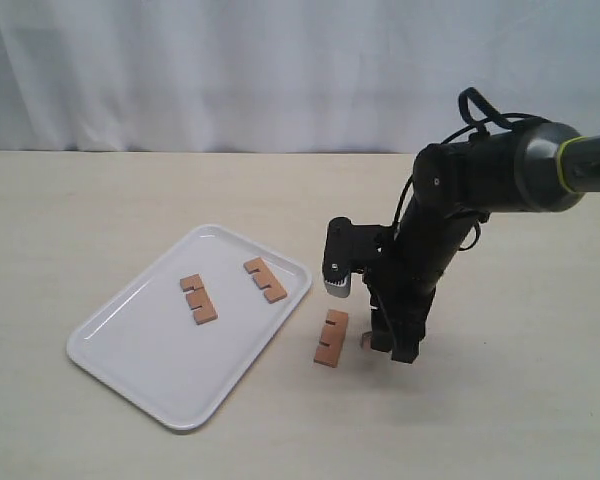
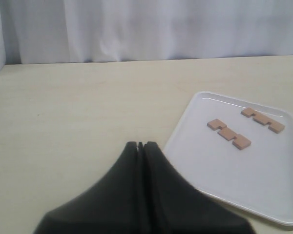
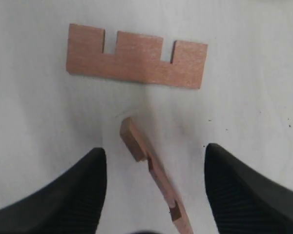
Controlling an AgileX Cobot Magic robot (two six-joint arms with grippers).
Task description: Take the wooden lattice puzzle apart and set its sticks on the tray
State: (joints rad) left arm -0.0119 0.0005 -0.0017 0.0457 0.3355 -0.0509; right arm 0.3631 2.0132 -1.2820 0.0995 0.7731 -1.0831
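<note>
The flat white rectangular plastic tray [image 1: 130, 350] lies left of centre on the pale beige table [image 1: 100, 200]. The puzzle is fully apart, its 4 flat light-brown notched wooden sticks all separate.

2 of them rest flat on the tray, apart from each other: the left tray stick [image 1: 198, 298] near its middle and the far tray stick [image 1: 265, 280] close to the far right rim.

The loose flat stick [image 1: 331, 338] lies on the table just right of the tray, not touching it. Just right of that, the fourth stick [image 3: 154, 170] seems to stand on its long edge. The exterior view shows only a sliver of it.

The right gripper [image 1: 393, 345] is down at the table. Its black fingers [image 3: 73, 190] are spread wide on either side of the fourth stick, clear of it.

The left gripper [image 2: 140, 146] has its fingers pressed together with nothing between them, above bare table near the tray.
</note>
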